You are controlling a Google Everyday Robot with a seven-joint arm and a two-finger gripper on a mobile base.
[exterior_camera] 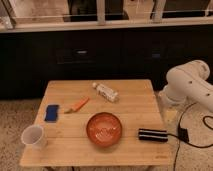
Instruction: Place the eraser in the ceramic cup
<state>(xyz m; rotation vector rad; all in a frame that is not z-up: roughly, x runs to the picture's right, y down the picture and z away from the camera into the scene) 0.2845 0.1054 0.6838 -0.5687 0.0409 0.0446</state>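
Note:
The eraser (pixel 152 134), a black oblong block, lies flat on the wooden table (pixel 130 107) near its front right corner. The white ceramic cup (pixel 33 136) stands upright at the front left corner, its opening facing up. My white arm (pixel 189 84) is folded beside the table's right edge. The gripper (pixel 170 115) hangs below it, just off that edge, a little behind and to the right of the eraser and apart from it. It holds nothing that I can see.
A red bowl (pixel 103 129) sits at the front middle, between eraser and cup. A blue block (pixel 51 112), an orange carrot-like piece (pixel 77 105) and a lying bottle (pixel 106 92) are farther back. Dark cabinets stand behind the table. A black cable (pixel 192 142) runs along the floor at right.

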